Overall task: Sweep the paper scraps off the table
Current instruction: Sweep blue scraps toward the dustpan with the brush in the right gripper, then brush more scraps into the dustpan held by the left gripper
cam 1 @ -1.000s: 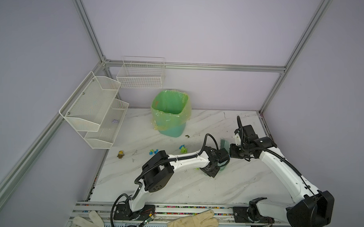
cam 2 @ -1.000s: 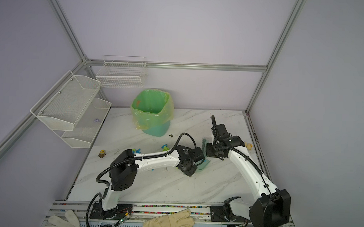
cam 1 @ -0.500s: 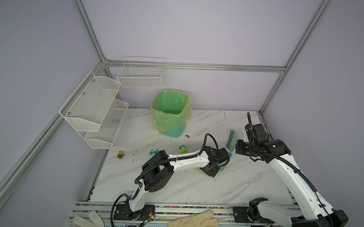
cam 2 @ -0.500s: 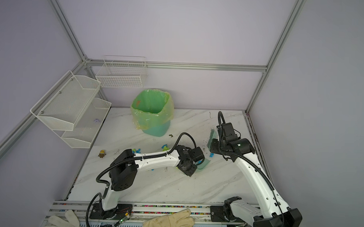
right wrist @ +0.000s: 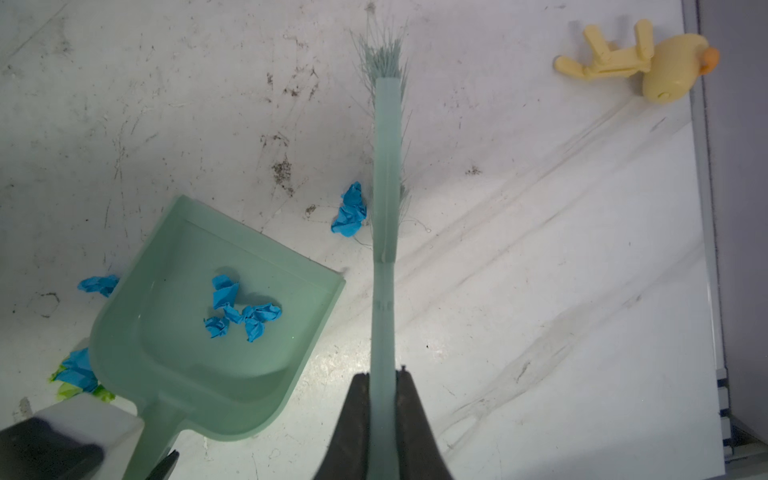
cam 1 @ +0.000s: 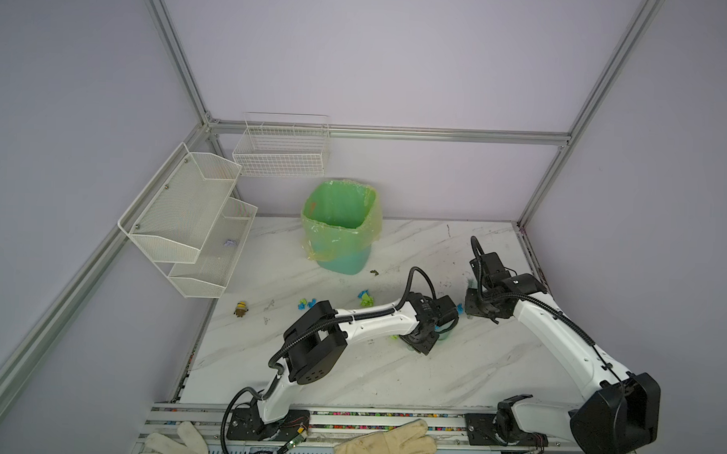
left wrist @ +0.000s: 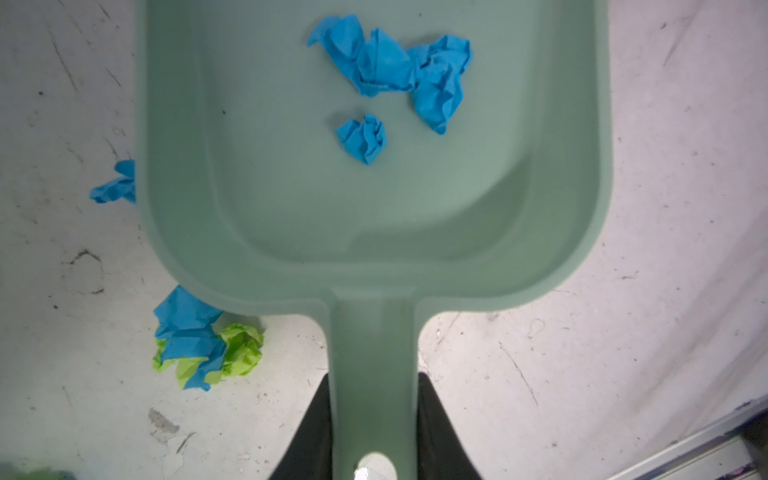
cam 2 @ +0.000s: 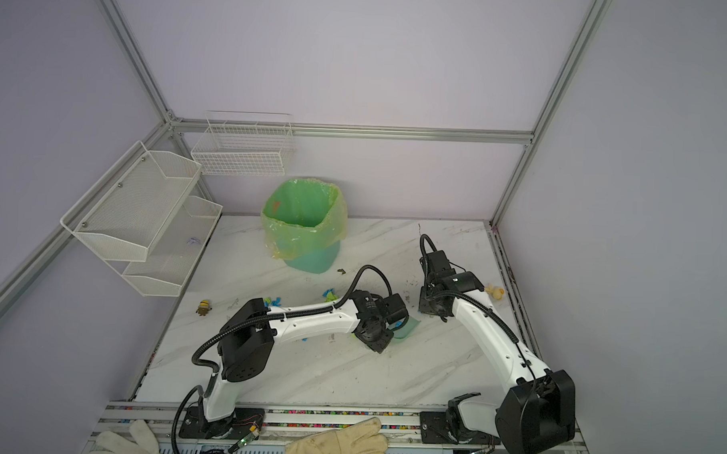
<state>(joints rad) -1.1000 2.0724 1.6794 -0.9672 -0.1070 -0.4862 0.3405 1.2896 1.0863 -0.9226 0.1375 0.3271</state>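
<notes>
My left gripper is shut on the handle of a pale green dustpan lying flat on the table. Several blue paper scraps lie inside the pan. A blue and lime wad cluster sits beside the handle, and one blue scrap touches the pan's side. My right gripper is shut on a pale green brush, bristles down on the table. One blue scrap lies against the brush, just beyond the pan's lip. More scraps lie behind the left arm.
A green-lined bin stands at the back centre. White wire shelves hang on the left wall. A small yellow figure stands near the left edge, and a yellow duck toy lies by the right rail. Work gloves rest on the front rail.
My right arm lifted the brush up and away from the pan, then came back down with it beside the pan's lip. The left arm and dustpan stayed still.
</notes>
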